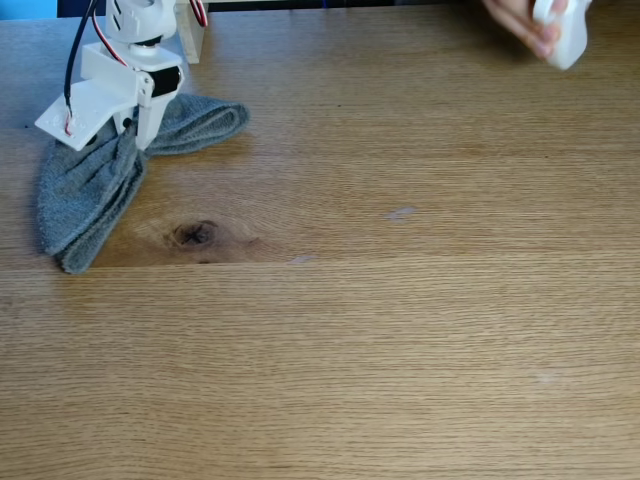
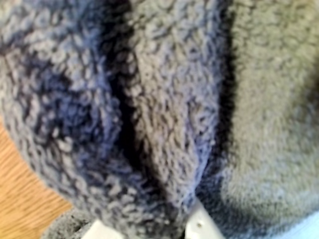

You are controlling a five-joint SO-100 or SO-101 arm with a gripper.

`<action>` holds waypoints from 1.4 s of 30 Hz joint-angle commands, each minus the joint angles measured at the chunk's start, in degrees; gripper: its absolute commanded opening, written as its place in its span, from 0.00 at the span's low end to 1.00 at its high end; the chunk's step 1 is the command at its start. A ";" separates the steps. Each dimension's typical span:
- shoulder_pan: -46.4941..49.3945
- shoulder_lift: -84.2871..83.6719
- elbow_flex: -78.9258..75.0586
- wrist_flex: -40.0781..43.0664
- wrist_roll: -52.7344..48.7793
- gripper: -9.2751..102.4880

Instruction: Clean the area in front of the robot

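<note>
Cloth: the grey terry cloth (image 1: 95, 190) lies bunched at the tabletop's upper left in the fixed view, up and left of the dark knot (image 1: 196, 234); its long fold runs from the gripper down-left, with a shorter lobe reaching right.
Texture: looped, nubbly pile with deep folds, filling the wrist view (image 2: 164, 109).
Robot: the white plastic arm (image 1: 135, 60) stands over the cloth, with red, black and white wires.
Gripper: the gripper (image 1: 125, 130) points down into the cloth; its jaws appear clenched on a gathered fold.
Tabletop: light-brown oak (image 1: 400, 330), fine grain, plank seams, and pale smudges (image 1: 401, 212) right of the knot.
Hand: a hand (image 1: 522, 22) holds a white object (image 1: 562, 35) far right of the knot.
</note>
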 commanded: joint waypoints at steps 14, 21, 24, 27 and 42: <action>-10.90 33.75 -1.58 9.05 3.25 0.08; -22.50 42.98 -1.49 23.03 4.13 0.08; -29.44 45.79 -1.41 30.76 4.92 0.08; -37.53 48.16 -1.41 36.83 5.54 0.08; -56.25 25.66 -1.41 25.31 9.32 0.08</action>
